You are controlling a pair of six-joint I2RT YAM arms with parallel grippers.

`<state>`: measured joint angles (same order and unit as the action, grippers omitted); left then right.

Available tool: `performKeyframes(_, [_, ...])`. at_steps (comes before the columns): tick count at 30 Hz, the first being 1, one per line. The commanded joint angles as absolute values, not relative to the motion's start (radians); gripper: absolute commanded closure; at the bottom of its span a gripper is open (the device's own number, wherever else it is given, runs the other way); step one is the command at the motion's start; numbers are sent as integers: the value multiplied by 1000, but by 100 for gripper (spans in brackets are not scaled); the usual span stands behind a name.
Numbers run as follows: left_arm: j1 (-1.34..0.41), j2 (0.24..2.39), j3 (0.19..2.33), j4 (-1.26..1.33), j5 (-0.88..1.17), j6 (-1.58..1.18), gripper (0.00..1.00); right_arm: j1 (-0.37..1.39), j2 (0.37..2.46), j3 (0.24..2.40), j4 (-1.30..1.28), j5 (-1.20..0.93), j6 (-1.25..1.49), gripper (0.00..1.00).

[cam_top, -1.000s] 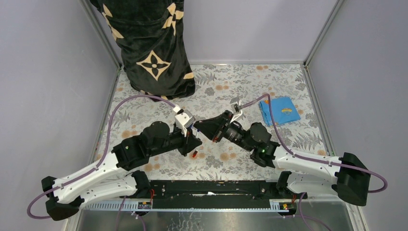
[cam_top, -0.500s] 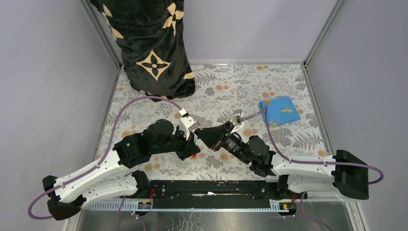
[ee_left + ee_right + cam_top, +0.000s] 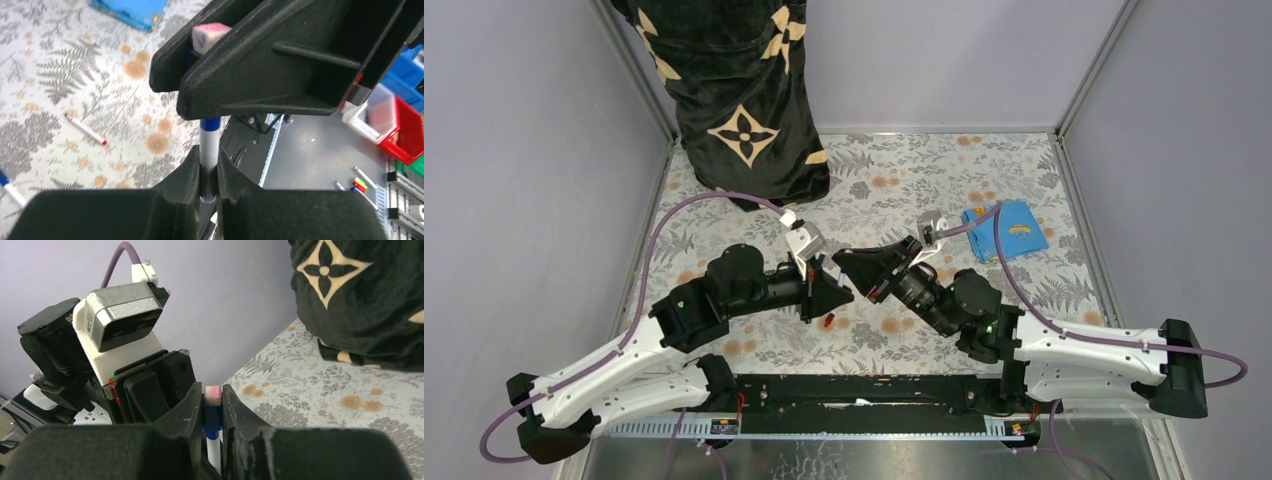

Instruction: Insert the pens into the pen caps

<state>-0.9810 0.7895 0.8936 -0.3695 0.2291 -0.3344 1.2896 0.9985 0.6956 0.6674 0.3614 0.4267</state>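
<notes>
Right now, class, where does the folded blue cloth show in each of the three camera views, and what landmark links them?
Top external: the blue cloth lies right of centre, near the table's right edge.
Left wrist: the blue cloth is cut off by the top edge, left of centre.
Right wrist: not in it.
Shared landmark: the floral table cover, which shows in all three views.

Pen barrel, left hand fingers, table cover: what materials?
Pen barrel: likely plastic, smooth white with a faint sheen. Fingers of the left hand: matte black plastic, grainy surface, possibly 3D-printed. Table cover: floral print, flat and matte; cloth or vinyl, unclear.
</notes>
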Motion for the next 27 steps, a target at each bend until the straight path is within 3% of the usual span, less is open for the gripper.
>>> performKeyframes(1, [-953,757,881,47,168,-404,100,1353,995,802,388,262,338,77])
performKeyframes(9, [-955,755,859,54,190,-422,100,1353,965,941,360,180,240,55])
performKeyframes(27, [-953,690,856,26,359,-370,100,1353,718,808,321,212,221,52])
